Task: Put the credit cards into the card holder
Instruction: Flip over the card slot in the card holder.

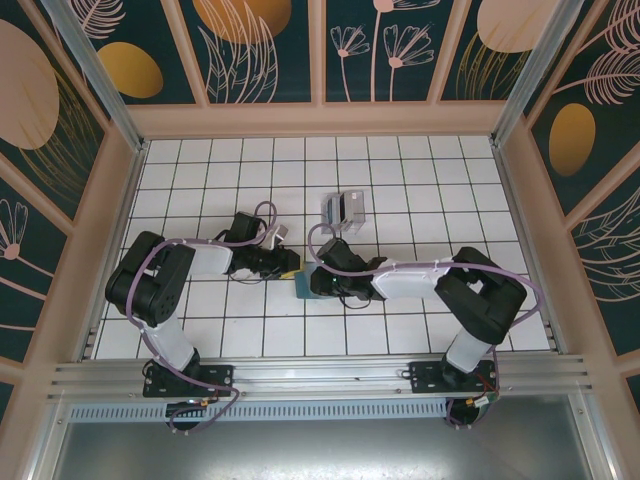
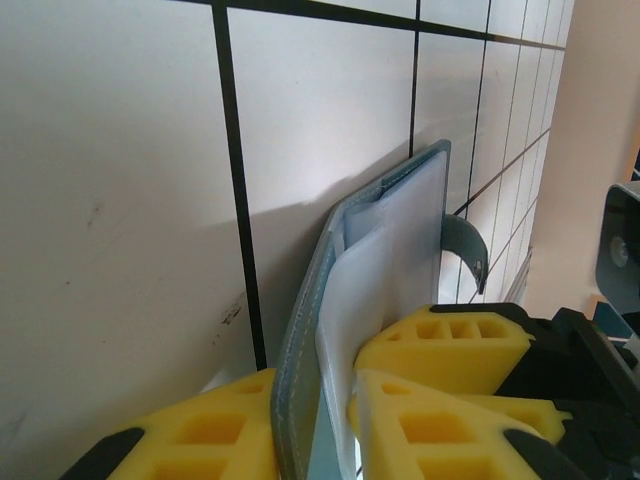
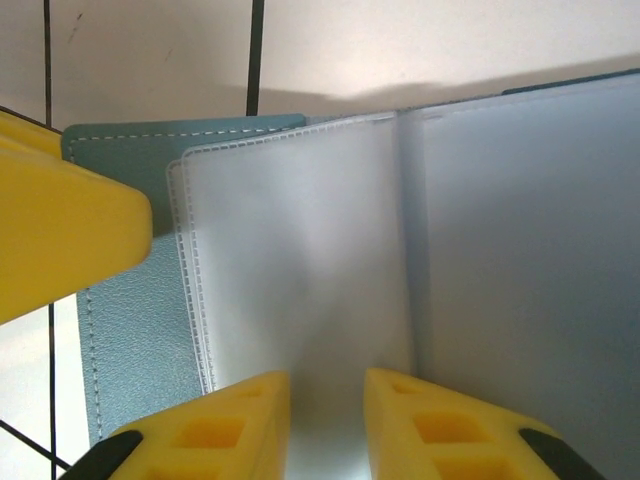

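The teal card holder (image 1: 303, 288) lies open on the white tiles between my two grippers. In the left wrist view its stitched cover (image 2: 300, 340) stands on edge with a frosted plastic sleeve (image 2: 400, 240) beside it, and my left gripper (image 2: 315, 400) is closing on cover and sleeve. The right wrist view looks down on the open card holder (image 3: 130, 320) and its sleeves (image 3: 300, 250). My right gripper (image 3: 327, 400) hovers over a sleeve, jaws a narrow gap apart with nothing between them. The grey credit cards (image 1: 343, 209) lie just beyond both grippers, untouched.
Patterned walls box in the tiled floor (image 1: 200, 170) on three sides. An aluminium rail (image 1: 320, 375) runs along the near edge by the arm bases. A yellow finger of the left gripper (image 3: 60, 230) juts in beside the holder's left corner.
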